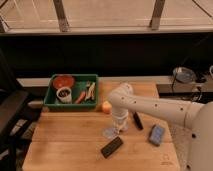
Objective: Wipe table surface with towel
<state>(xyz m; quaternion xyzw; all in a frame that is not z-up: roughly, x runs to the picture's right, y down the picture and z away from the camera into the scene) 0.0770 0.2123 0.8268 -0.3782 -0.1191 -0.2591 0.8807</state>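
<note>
A small pale towel [109,133] lies bunched on the wooden table [65,142], near the table's middle. My gripper [118,125] points down onto the towel's upper right edge, at the end of the white arm [150,106] that reaches in from the right. The gripper's tip is hidden against the towel.
A green bin [52,95] with a red bowl [63,81], a cup and utensils stands at the back left. A small orange object [106,106] lies by the bin. A black device [112,146], a dark pen-like object [137,120] and a blue sponge [156,134] lie near the towel.
</note>
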